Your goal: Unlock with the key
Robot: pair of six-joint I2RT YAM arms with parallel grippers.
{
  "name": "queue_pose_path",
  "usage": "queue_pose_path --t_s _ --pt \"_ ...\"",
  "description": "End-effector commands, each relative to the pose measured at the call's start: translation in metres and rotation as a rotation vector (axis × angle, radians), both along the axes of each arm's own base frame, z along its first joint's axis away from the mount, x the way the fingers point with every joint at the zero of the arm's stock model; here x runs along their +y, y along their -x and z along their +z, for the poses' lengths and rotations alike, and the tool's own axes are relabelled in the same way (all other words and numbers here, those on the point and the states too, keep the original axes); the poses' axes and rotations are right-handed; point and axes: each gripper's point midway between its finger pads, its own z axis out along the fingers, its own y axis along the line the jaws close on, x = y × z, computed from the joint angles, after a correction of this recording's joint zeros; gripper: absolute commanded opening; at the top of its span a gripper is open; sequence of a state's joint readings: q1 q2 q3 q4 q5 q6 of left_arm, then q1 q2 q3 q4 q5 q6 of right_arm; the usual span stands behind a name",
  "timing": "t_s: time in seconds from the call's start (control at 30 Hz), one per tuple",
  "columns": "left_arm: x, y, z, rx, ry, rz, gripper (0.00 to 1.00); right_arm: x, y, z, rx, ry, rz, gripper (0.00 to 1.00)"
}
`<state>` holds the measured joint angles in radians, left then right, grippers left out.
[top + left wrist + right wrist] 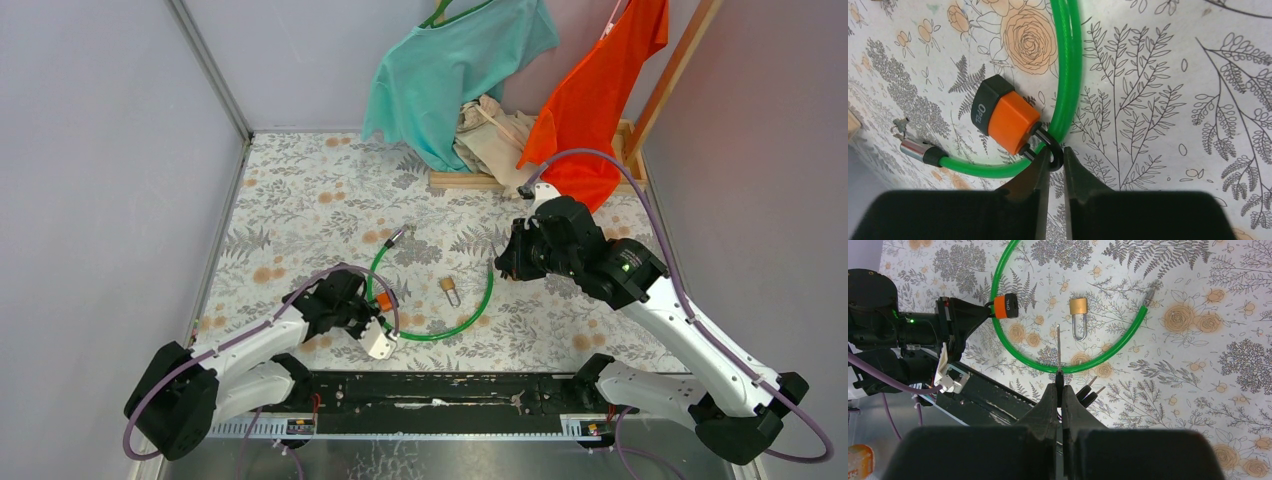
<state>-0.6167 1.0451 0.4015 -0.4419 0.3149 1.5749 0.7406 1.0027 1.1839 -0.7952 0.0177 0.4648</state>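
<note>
Two grippers are closed. The left gripper pinches the orange padlock by its loop, on the green cable. The right gripper pinches the key, blade sticking out.

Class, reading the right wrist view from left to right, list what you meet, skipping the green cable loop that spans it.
left arm → orange padlock → key in the right claw → brass padlock → cable's metal tip
</note>
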Motion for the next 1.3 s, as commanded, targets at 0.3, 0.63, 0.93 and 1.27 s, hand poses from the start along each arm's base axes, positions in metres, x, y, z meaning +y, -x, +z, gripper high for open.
queue_pose_path --t_s 0.3,0.63,0.93,1.27 --pt "0.0 0.008 0.027 0.007 0.028 0.051 0.11 0.001 -0.004 0.014 -0.056 -0.028 -0.003 0.0" --pt "-0.021 0.014 0.064 0.204 0.068 0.231 0.09 0.001 -0.002 0.016 -0.058 -0.04 -0.004 0.0" --pt "-0.037 0.006 0.07 0.373 -0.001 0.391 0.06 -0.001 -0.001 0.016 -0.064 -0.047 -0.006 0.0" --pt "-0.049 0.007 0.068 0.588 -0.155 0.513 0.01 -0.002 0.001 0.016 -0.067 -0.051 -0.007 0.0"
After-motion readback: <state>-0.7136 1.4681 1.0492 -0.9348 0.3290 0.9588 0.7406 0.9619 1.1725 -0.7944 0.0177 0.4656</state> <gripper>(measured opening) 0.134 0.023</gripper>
